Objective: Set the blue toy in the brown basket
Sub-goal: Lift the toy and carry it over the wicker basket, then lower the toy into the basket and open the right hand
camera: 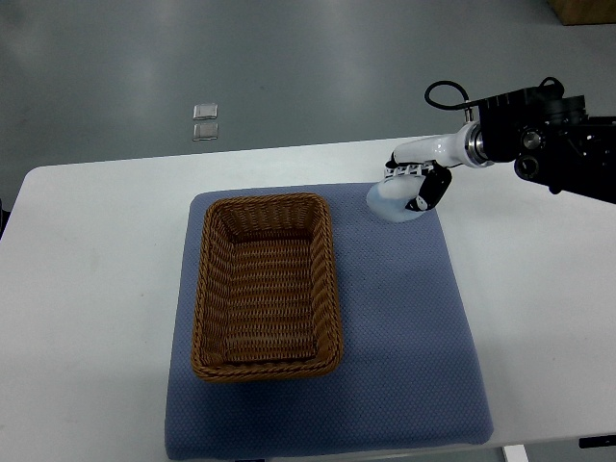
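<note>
The right hand (416,186) is grasping the pale blue toy (393,203) at the blue mat's (404,327) upper right corner; the brown basket (268,285), centre-left, is lying empty, so carrying and dropping remain.

Looks like lab or test room: plain white table (96,289) with blue mat (404,366) as staged work surface, bare grey polished floor (289,67), floor sockets (205,122), cardboard box (582,10) at corner.
</note>
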Action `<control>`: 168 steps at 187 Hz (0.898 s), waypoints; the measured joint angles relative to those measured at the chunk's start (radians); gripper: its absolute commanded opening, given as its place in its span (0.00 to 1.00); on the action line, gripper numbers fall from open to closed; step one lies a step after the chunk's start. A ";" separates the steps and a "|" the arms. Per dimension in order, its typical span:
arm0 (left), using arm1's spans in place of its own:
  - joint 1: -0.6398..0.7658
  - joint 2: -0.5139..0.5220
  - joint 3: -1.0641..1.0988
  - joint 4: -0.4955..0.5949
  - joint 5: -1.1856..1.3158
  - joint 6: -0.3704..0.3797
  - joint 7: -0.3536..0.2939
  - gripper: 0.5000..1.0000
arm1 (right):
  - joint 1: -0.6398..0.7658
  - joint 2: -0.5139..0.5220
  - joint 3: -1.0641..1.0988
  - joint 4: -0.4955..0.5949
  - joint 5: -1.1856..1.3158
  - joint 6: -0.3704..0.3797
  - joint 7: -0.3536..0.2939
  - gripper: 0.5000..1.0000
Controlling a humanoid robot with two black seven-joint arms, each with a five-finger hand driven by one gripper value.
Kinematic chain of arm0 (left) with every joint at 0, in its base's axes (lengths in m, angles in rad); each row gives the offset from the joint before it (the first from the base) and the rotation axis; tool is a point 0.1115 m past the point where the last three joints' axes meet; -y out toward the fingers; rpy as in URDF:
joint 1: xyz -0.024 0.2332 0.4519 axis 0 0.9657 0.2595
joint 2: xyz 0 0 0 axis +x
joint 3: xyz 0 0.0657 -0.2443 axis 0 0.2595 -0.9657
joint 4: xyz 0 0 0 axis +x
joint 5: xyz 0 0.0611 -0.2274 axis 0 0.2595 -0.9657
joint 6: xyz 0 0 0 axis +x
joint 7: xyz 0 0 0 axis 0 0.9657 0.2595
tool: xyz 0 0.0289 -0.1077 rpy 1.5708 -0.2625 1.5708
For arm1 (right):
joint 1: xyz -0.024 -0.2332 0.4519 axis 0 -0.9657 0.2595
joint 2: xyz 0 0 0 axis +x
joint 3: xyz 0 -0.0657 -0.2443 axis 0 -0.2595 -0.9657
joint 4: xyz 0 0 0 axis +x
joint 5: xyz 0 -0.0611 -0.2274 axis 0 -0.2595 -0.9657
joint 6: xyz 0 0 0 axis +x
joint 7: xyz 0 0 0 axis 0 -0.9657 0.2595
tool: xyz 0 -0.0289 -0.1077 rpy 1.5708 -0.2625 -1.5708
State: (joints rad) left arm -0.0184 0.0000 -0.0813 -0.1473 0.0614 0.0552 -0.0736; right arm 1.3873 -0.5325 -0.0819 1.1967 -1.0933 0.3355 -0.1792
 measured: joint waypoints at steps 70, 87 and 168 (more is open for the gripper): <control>0.000 0.000 0.000 0.000 0.000 0.000 0.000 1.00 | 0.066 0.152 0.093 -0.001 0.026 -0.012 0.004 0.20; 0.000 0.000 0.000 0.000 0.000 0.000 0.000 1.00 | 0.055 0.199 0.096 -0.002 0.026 -0.012 0.004 0.20; 0.000 0.000 0.000 0.000 0.000 0.000 0.000 1.00 | -0.053 0.414 0.098 -0.110 0.011 -0.051 0.004 0.37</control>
State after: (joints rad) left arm -0.0185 0.0000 -0.0813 -0.1473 0.0613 0.0551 -0.0736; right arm 1.3346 -0.1188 0.0157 1.0871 -1.0826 0.2848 -0.1750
